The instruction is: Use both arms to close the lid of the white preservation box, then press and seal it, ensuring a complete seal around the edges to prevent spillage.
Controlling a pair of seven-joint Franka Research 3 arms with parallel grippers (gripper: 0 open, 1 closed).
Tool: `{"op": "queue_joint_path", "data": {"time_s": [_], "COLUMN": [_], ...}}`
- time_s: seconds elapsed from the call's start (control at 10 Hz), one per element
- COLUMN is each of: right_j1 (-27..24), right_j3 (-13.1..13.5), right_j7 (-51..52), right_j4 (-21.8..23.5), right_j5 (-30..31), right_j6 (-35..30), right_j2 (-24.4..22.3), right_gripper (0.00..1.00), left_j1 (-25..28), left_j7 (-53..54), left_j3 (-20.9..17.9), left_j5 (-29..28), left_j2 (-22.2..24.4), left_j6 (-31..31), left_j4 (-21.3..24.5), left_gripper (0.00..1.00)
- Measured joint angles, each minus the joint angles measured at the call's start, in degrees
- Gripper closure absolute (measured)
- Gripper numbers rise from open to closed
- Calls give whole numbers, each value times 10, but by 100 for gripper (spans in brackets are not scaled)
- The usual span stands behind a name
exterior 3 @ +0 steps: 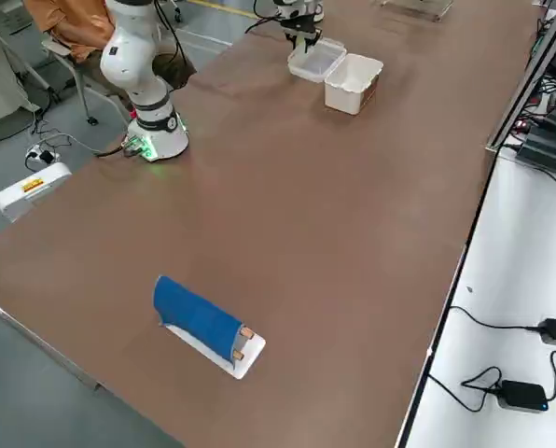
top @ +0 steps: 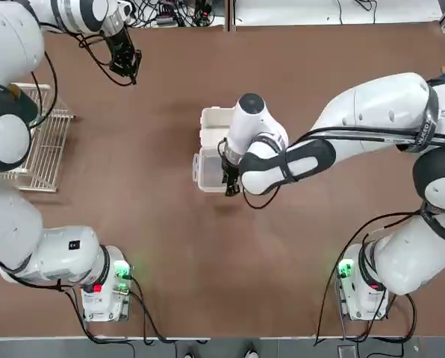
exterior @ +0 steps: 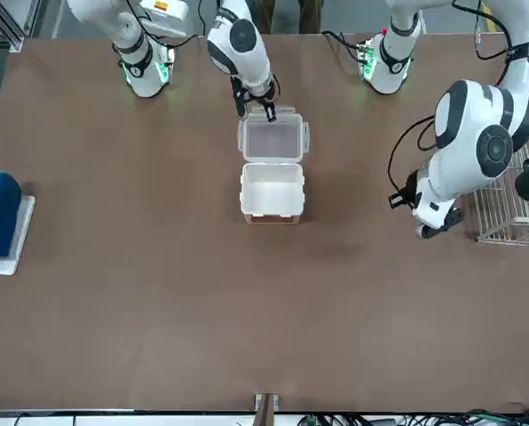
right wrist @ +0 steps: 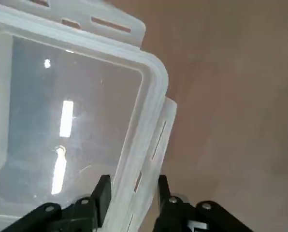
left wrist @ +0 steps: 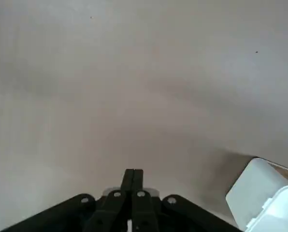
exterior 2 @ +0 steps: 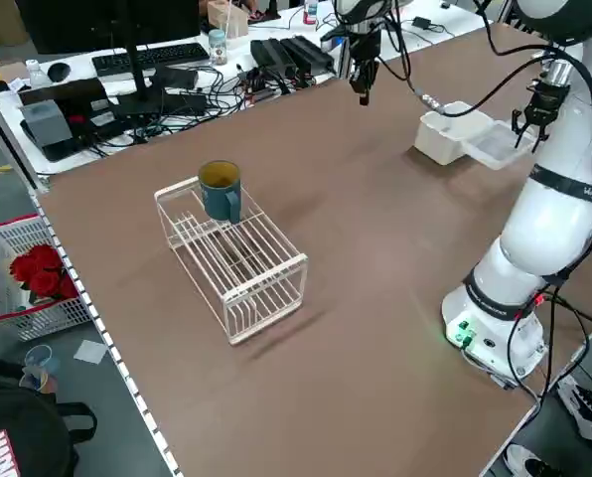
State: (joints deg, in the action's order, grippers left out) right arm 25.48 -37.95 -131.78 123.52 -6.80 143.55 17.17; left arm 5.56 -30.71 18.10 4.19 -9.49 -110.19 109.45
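1 lid, hinged open and lying flat beside the white preservation box mid-tabletop: closing step just starting. Right tool half-open, straddling the lid's outer rim and latch flap, grip not yet firm; next it likely must pinch and swing the lid over. Left tool fully closed, empty, hovering well apart.

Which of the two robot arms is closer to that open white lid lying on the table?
The right one. The right gripper has its jaws around the edge of the lid. The left gripper hangs far off, above bare table near the wire rack.
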Motion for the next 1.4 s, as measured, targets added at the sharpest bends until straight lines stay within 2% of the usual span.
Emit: {"op": "queue_joint_path", "data": {"time_s": [0.2, 0.6, 0.8, 1.1, 1.4], "right_j1": [0, 0, -1, -3, -10], "right_j3": [3, 3, 3, 3, 2], "right_j7": [-1, -7, -18, -29, -29], "right_j4": [-1, -1, -1, -9, -32], "right_j5": [0, 0, -1, -3, -10], "right_j6": [0, -5, -7, -18, -58], "right_j2": [0, 0, 0, 0, 0], "right_gripper": [60, 86, 94, 95, 95], "left_j1": [4, 14, 19, 19, 19], "left_j7": [0, 2, 2, 2, 2], "left_j3": [0, -1, -1, -1, -1], "left_j5": [0, 0, 0, 0, 0], "left_j2": [5, 9, 12, 13, 16], "left_j6": [0, 0, 0, 2, 2], "left_j4": [0, 0, 0, 0, -1], "left_gripper": [99, 99, 99, 99, 99]}}
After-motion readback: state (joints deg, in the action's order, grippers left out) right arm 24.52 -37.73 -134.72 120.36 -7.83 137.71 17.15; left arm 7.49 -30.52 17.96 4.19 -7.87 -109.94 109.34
